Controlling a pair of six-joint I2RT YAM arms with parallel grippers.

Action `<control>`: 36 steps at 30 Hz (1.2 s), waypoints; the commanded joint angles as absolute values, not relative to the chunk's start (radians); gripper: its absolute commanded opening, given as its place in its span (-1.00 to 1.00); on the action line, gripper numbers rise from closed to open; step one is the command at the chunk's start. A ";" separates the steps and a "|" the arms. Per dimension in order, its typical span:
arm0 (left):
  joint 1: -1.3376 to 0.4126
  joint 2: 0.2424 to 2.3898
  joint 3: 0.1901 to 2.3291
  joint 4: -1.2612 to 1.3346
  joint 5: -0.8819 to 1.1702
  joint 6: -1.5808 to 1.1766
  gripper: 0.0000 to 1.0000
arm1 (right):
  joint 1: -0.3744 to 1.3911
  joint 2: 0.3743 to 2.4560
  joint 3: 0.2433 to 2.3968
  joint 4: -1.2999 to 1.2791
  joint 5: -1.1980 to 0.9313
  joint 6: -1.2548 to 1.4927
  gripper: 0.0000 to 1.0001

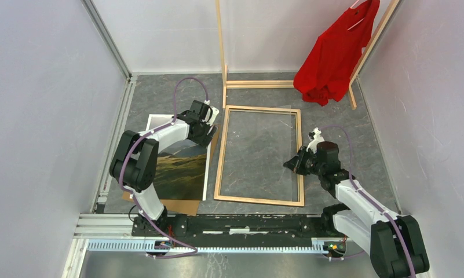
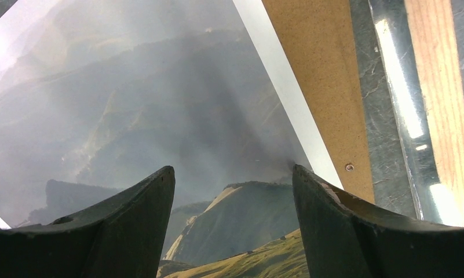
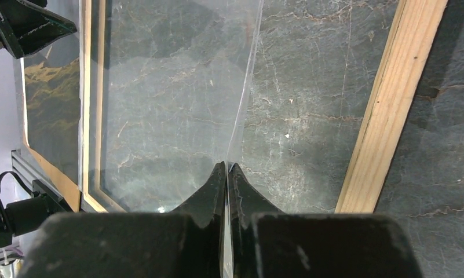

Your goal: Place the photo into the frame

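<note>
The photo (image 1: 183, 168), green hills under cloud with a white border, lies face up on a brown backing board (image 1: 180, 205) at the left. My left gripper (image 1: 209, 130) hovers open just above its far right corner; in the left wrist view the photo (image 2: 160, 116) fills the gap between the fingers (image 2: 233, 174). The frame (image 1: 219, 156) lies flat mid-table with its light wood side up. My right gripper (image 3: 226, 165) is shut on the edge of a clear sheet (image 3: 177, 104), which is tilted up over the frame's opening beside its right rail (image 3: 386, 110).
A tall wooden rack (image 1: 258, 84) with a red shirt (image 1: 333, 58) stands at the back. Grey walls close in left and right. The backing board (image 2: 322, 69) sticks out past the photo toward the frame's left rail (image 2: 444, 98).
</note>
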State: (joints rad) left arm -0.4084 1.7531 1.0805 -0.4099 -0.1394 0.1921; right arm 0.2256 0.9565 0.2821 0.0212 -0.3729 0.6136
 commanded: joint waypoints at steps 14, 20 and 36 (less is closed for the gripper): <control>-0.415 1.723 1.103 -0.418 -0.123 0.228 0.61 | 0.193 0.906 0.326 -0.064 -0.313 0.550 -0.93; -0.414 1.716 1.095 -0.418 -0.127 0.237 0.58 | 0.179 0.900 0.328 -0.076 -0.316 0.535 -0.93; -0.415 1.709 1.091 -0.422 -0.126 0.244 0.57 | 0.155 0.902 0.361 -0.082 -0.352 0.517 -0.93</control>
State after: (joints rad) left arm -0.4084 1.7401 1.0798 -0.4244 -0.1295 0.2043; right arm 0.1612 0.9024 0.3084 -0.1059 -0.3557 0.5591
